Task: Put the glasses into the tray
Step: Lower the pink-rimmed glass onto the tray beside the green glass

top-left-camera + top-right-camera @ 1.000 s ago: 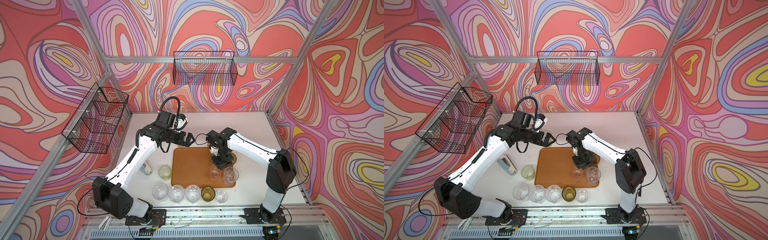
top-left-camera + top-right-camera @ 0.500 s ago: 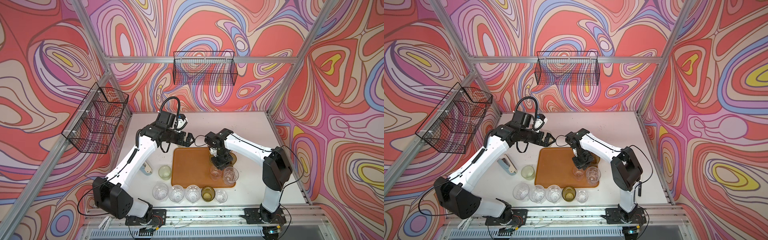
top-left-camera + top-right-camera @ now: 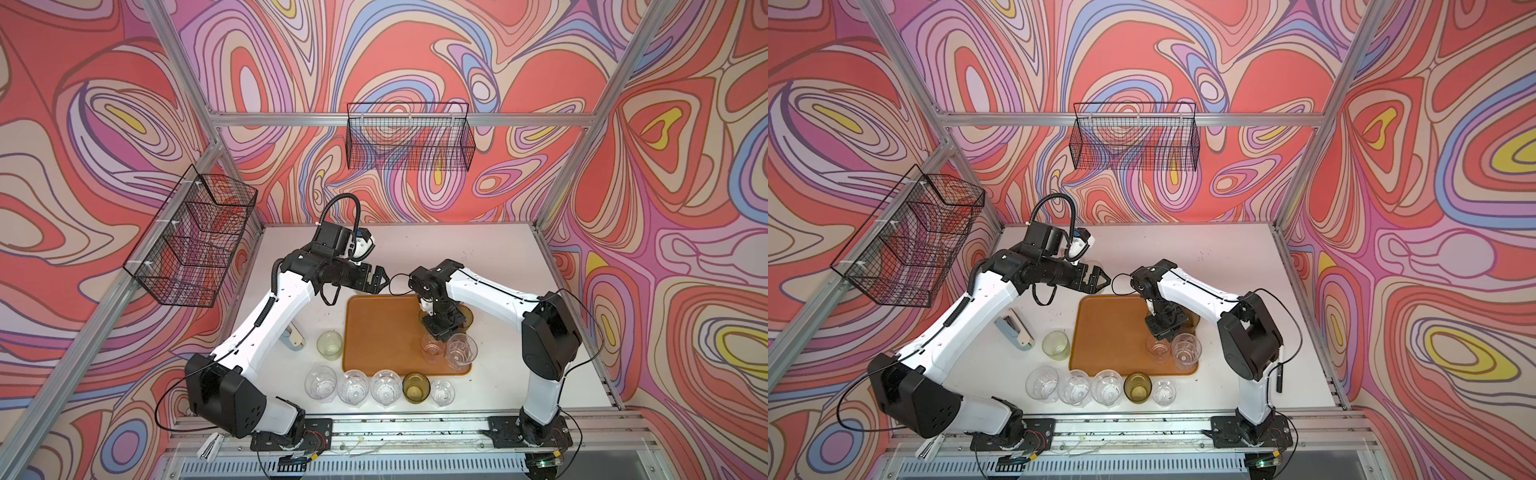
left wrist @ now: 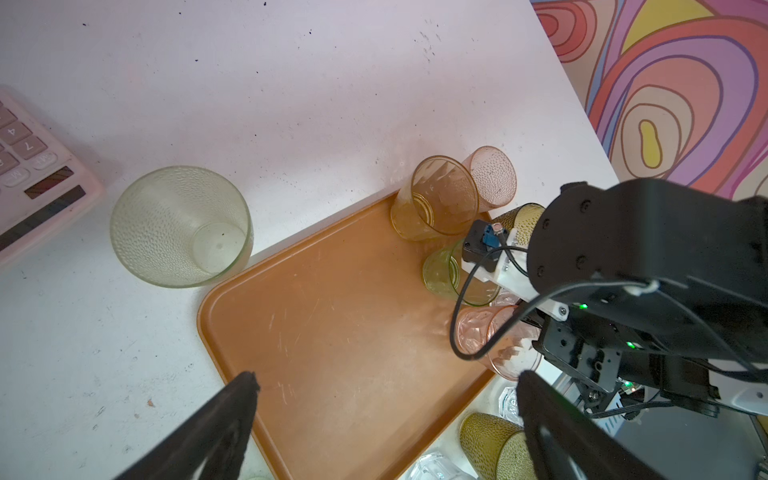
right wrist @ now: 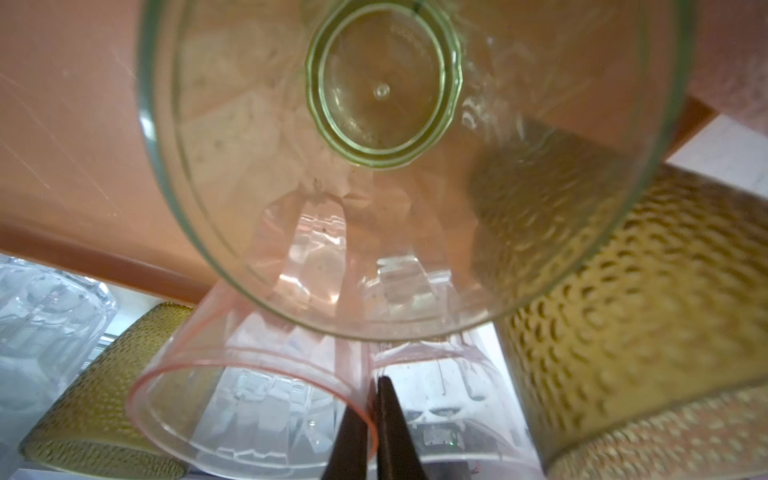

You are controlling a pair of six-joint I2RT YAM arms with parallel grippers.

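The orange-brown tray (image 3: 382,332) lies mid-table. My right gripper (image 5: 370,395) points down and is shut on the rim of a pink glass (image 5: 249,395), over the tray's front right part in both top views (image 3: 432,351) (image 3: 1158,347). A clear glass (image 3: 459,353) stands beside it. In the left wrist view a green glass (image 4: 444,272) and an amber glass (image 4: 436,199) stand along the tray's right side. Several glasses (image 3: 353,386) line the table in front of the tray. A pale green glass (image 3: 330,343) stands to its left. My left gripper (image 3: 380,280) (image 4: 386,382) hangs open and empty above the tray's far edge.
A calculator (image 3: 1013,328) lies left of the pale green glass. Black wire baskets hang on the left wall (image 3: 191,241) and back wall (image 3: 409,137). An olive textured glass (image 5: 644,332) stands close beside the held one. The right arm (image 4: 644,270) crosses the tray's right edge.
The right arm's elbow has swung slightly inward while its gripper stays on the pink glass's rim. The left arm has not moved.
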